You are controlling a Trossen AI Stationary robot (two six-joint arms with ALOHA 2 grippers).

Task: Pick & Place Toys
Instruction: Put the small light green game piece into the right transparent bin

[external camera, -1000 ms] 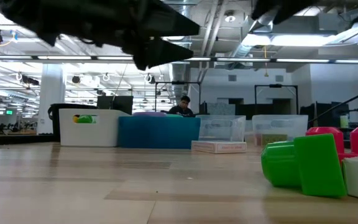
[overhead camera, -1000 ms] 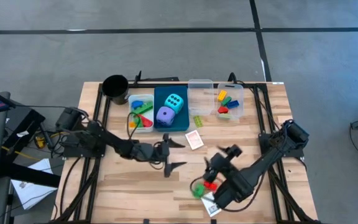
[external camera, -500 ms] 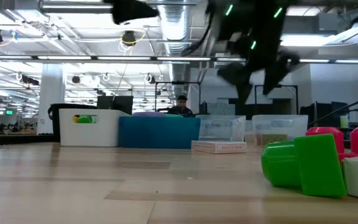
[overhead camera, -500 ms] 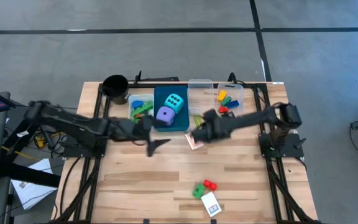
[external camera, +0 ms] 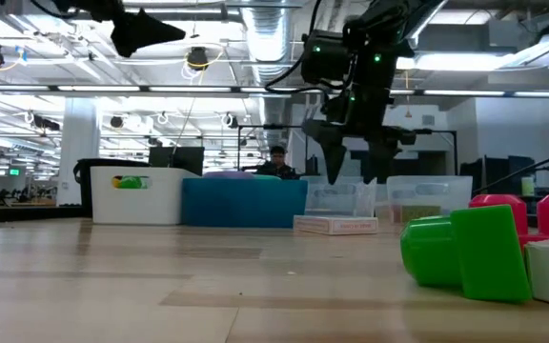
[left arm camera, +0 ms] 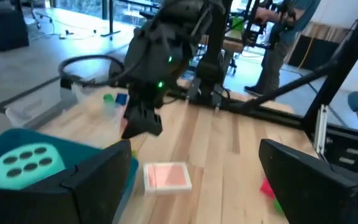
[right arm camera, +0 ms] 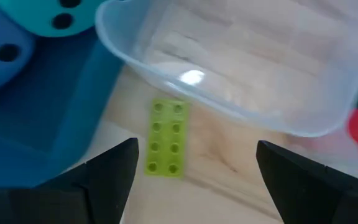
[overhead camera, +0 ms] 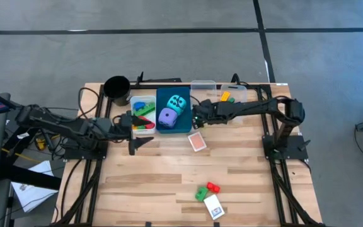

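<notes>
Nearest the table's front edge, the green and red bricks [overhead camera: 205, 190] and a small card [overhead camera: 212, 206] lie untouched, since the right gripper [overhead camera: 197, 118] has swung away from them. It now hangs, fingers spread and empty, over the lime flat brick [right arm camera: 165, 147] beside the clear bin [right arm camera: 241, 68], likely its next pick. The left gripper [overhead camera: 133, 133], also spread and empty, has drawn back beside the white bin [overhead camera: 133, 125].

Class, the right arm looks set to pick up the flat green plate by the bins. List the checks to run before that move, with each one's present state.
1. Right hand open: ok.
2. Right hand above the green plate: ok, the plate shows between its fingers.
3. Plate lies flat on the table: ok.
4. Room between the plate and the clear bin: tight, but the rim is clear of it.
5. Left hand out of the way: ok, open, by the white bin.
6. Height above the plate: not ok yet, still too high to grip.
</notes>
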